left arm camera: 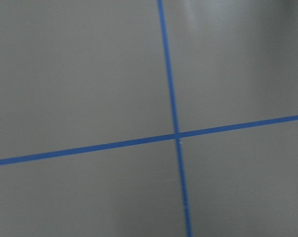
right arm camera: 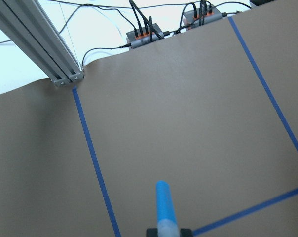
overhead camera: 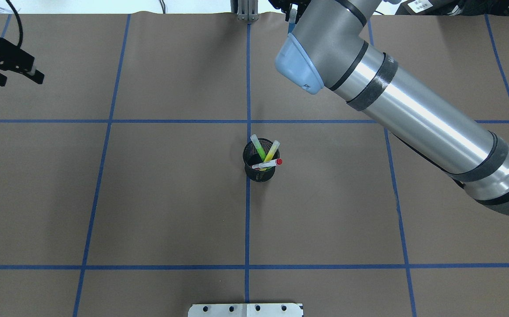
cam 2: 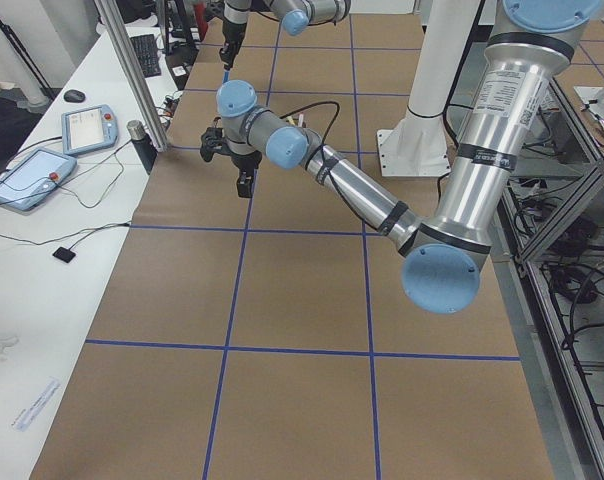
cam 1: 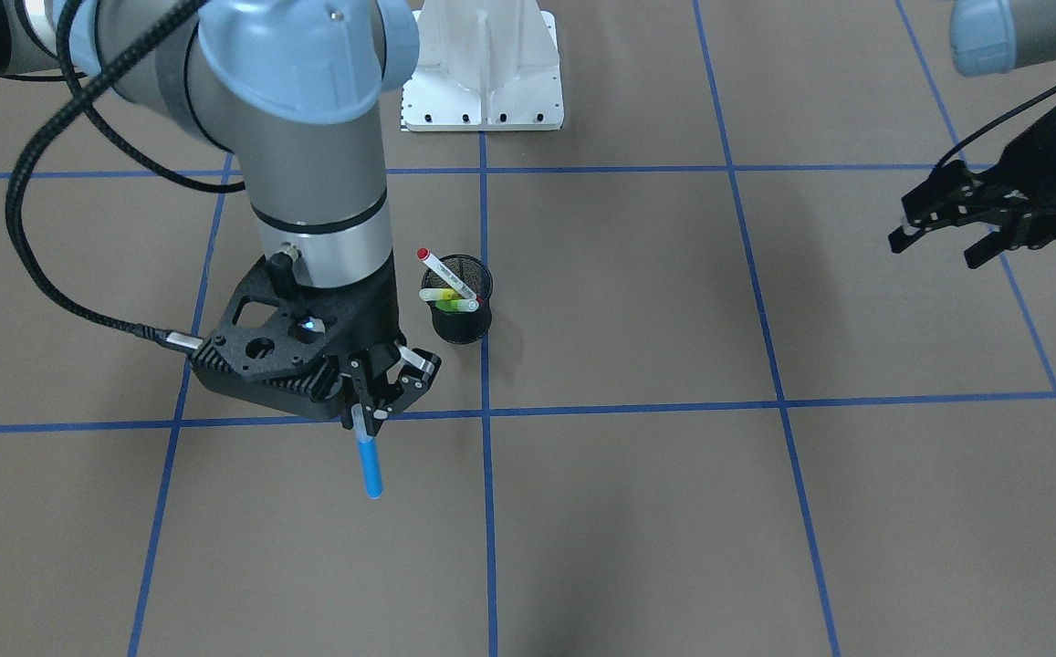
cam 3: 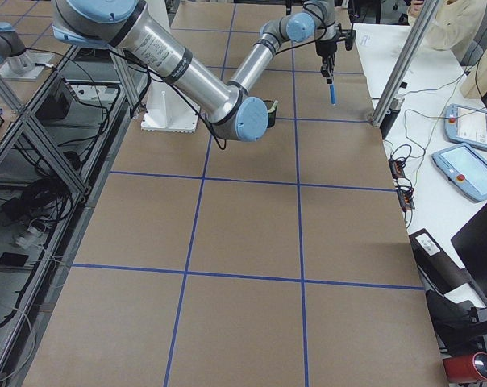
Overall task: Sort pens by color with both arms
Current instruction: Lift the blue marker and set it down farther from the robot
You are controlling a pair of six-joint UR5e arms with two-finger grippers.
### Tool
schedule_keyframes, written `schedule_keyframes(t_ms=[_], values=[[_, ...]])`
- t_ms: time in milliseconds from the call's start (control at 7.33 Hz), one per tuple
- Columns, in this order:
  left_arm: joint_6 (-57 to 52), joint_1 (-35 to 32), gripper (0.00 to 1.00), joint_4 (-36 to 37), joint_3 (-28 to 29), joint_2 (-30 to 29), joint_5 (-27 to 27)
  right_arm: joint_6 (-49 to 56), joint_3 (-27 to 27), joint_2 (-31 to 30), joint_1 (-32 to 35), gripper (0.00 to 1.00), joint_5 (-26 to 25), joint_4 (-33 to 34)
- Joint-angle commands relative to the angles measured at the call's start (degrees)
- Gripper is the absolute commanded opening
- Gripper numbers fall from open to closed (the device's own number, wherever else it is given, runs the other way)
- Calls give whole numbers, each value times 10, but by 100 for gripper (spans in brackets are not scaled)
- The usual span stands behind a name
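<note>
Noted right arm (cam 1: 318,146), a smooth grey-and-silver tube with light-blue joint caps, stretched over the table (cam 1: 674,511). Found right jaws clamped on the upper end of the blue pen (cam 1: 370,465), a slim glossy cylinder hanging tip-down over the paper near a blue tape crossing, well away from the cup. Saw a braided black cable (cam 1: 26,228) looping off the wrist. Logged the black mesh cup (overhead camera: 259,172), round and upright, at the table's middle on a tape line. Counted three pens leaning inside it: white-bodied pen with red cap (overhead camera: 268,164) slanted across the rim, lime green pen (overhead camera: 258,147) and yellow pen (overhead camera: 272,150) crossed in a V. Found left arm (cam 2: 352,185) well apart from the cup, left jaws spread wide and empty over bare paper. Marked the table as matte brown paper gridded with blue tape. Spotted the white metal base (cam 1: 482,91) at the robot's edge, an aluminium post (right arm camera: 35,39) and cabled boxes (right arm camera: 144,35) past the operators' edge.
</note>
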State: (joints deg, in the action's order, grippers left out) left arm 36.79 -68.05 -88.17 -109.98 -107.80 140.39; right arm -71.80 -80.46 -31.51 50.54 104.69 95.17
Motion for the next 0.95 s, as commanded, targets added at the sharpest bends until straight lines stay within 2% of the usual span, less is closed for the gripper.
schedule_keyframes(t_ms=[0,136,273,545,818], values=[[85,48,100,-5,4,-45,-3,5,46,-39,-18,23,-82,-139],[116,67,100,-5,8,-67,-5,8,70,-45,-38,24,-116,-184],[141,80,100,-5,13,-86,-11,6,75,-59,-63,24,-171,-203],[180,113,100,-5,35,-122,-42,3,76,-75,-92,25,-220,-208],[186,118,100,-6,35,-126,-45,3,77,-105,-105,26,-237,-268]])
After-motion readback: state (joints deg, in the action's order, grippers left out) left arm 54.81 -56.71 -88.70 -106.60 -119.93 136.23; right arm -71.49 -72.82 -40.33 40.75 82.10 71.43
